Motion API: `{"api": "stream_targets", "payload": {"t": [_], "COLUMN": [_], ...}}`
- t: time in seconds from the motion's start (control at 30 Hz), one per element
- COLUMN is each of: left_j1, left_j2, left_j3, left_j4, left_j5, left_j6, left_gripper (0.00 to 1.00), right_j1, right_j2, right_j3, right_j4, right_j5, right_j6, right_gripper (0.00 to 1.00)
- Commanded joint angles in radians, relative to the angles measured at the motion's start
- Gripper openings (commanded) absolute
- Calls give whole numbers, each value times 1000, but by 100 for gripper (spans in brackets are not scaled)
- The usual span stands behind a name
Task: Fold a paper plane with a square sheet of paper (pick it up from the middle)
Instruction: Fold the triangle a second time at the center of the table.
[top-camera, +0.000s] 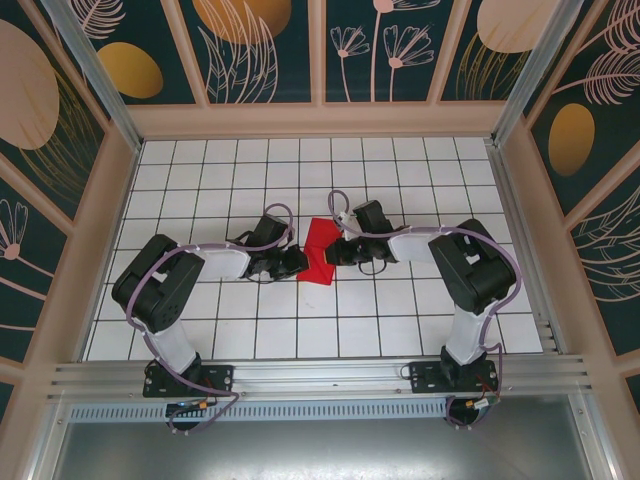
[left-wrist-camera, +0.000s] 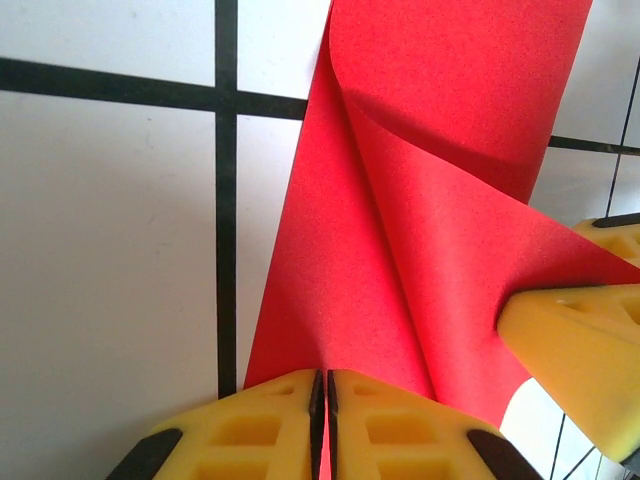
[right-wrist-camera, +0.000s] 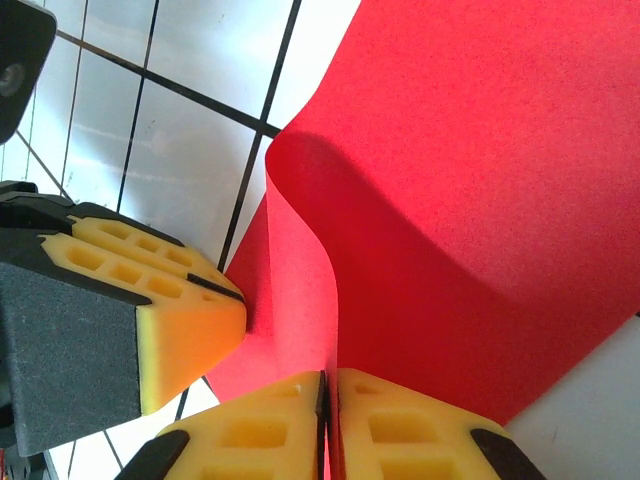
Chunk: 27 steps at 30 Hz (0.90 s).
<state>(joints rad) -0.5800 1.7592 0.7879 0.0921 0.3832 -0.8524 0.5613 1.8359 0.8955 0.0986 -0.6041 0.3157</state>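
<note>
Coming from opposite sides, both hands meet over the middle of the white-tiled bench (top-camera: 400, 320). The left hand (top-camera: 293, 262) presses down on the left side of the square sheet of paper (top-camera: 318, 248), and the right hand (top-camera: 338, 252) grips its right side. In the left wrist view the yellow fingers (left-wrist-camera: 270, 420) are pressed tight together with the red sheet beneath their tips. The right wrist view shows fingers (right-wrist-camera: 400, 430) closed on the paper. Between the two hands the sheet is not flat; one flap curls up and over in a soft roll, casting a shadow on the layer beneath.
</note>
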Motion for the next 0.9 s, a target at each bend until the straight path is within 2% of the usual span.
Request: {"api": "stream_targets", "payload": {"t": [0.0,0.1,0.87], "left_j1": [4,3,3], "left_j2": [31,32,34], "left_j3": [4,4,-1], "left_j4": [-81,-80,-74], "left_j5": [-55,-53,-47], "left_j6": [25,26,25], "left_gripper": [15,15,15], "right_j1": [-9,-40,-32], "right_j2": [18,20,55], "right_j3": [15,17,60], "right_j4": [-7,-8,-37], "right_j5": [-4,-5,-45], "right_j6": [-25,-31,-65], "right_gripper": [13,13,15]}}
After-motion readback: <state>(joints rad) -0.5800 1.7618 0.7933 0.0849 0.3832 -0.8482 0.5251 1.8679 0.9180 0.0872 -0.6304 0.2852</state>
